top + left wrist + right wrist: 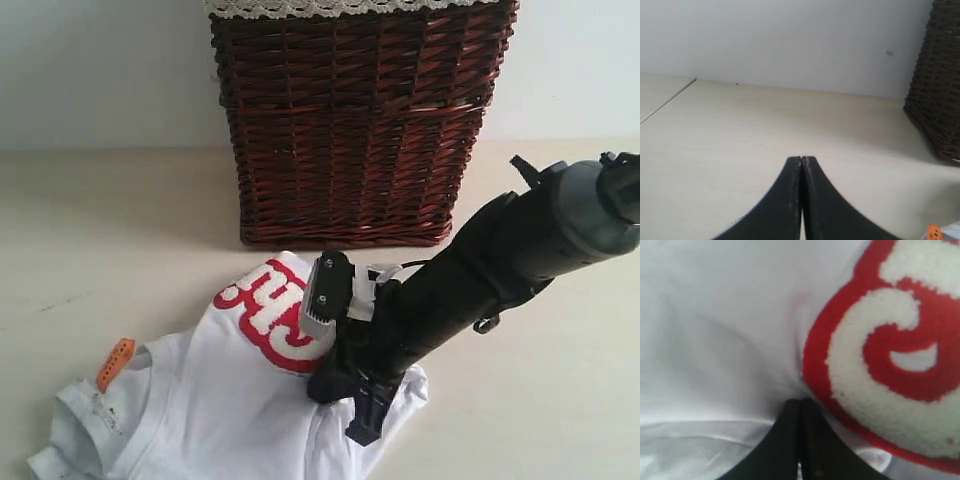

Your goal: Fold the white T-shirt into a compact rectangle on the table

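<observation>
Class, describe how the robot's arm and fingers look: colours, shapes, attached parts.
The right arm is a black tube capped by a grey rounded joint. A pale grey boxy module sits at its wrist. The left fingers and right fingers are matte black, curved, tapering to narrow tips.

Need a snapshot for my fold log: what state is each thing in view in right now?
white T-shirt: rumpled on the table, not yet a rectangle, lettering facing up.
left claw: shut, holding nothing, above the table.
right claw: shut, tips against the shirt beside the lettering; whether it pinches fabric is unclear.
wicker basket: upright behind the shirt.
</observation>
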Robot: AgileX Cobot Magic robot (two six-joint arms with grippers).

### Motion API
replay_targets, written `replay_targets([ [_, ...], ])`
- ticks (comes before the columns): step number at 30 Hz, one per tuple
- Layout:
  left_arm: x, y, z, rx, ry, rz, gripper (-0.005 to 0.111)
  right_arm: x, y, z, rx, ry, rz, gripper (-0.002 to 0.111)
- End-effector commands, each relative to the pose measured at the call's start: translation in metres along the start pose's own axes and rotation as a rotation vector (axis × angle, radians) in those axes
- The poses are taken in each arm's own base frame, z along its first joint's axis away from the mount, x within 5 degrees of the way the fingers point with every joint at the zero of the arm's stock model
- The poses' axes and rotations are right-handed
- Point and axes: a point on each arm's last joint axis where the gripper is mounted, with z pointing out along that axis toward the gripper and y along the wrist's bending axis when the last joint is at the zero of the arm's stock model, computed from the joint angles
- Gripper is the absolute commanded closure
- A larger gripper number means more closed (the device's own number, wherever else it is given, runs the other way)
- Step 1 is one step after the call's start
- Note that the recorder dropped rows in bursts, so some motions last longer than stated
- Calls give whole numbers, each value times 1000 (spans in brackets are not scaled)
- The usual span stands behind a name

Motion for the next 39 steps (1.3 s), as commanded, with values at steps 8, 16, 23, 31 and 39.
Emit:
replay_targets([
  [8,0,0,0,0,-4,-1,107,24,-33,-1,368,81,629,108],
  [16,0,0,0,0,-4,-1,107,7,2,-14,34,119,556,108],
  [23,0,0,0,0,-4,-1,107,-27,2,-63,218,-29,188,108],
  [31,0,0,0,0,-4,-1,107,5,-8,-86,176,201,-87,108],
  [39,0,0,0,0,-4,-1,107,45,-4,-59,-119,412,-82,108],
])
